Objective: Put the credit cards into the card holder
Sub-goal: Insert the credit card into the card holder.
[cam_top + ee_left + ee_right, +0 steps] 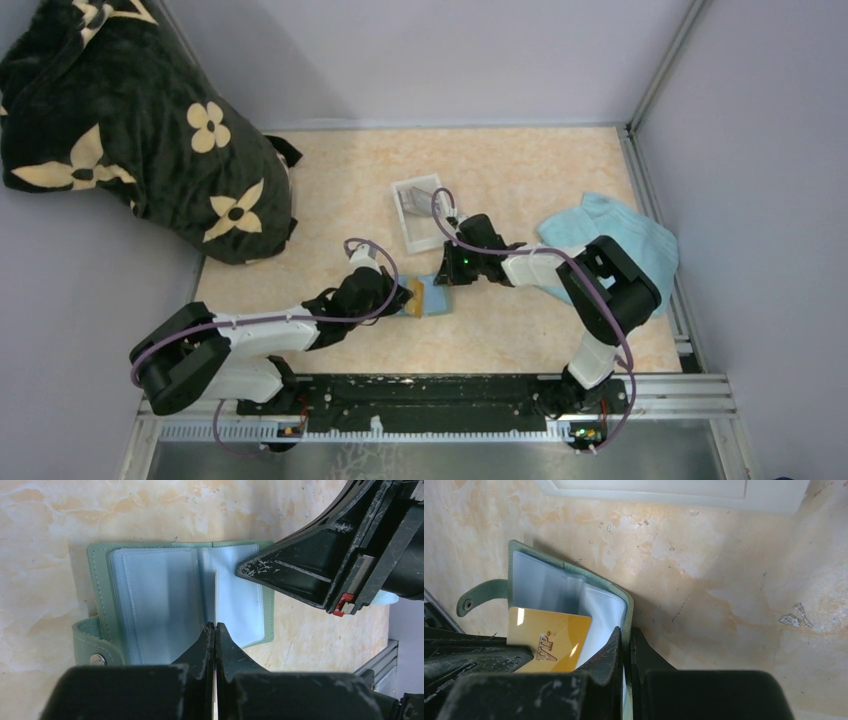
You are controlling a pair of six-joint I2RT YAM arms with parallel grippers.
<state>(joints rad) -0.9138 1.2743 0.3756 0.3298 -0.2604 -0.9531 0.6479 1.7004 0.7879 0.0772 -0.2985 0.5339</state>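
Note:
The card holder lies open on the table, grey-green outside and pale blue inside; it also shows in the left wrist view and the right wrist view. My left gripper is shut on an orange-yellow credit card, seen edge-on over the holder's inner sleeves. In the right wrist view the card reads "VIP". My right gripper is shut on the card holder's right cover edge.
A white plastic tray stands just behind the holder, with greyish things in it too small to tell; its rim shows in the right wrist view. A light blue towel lies at the right. A black flowered bag fills the back left.

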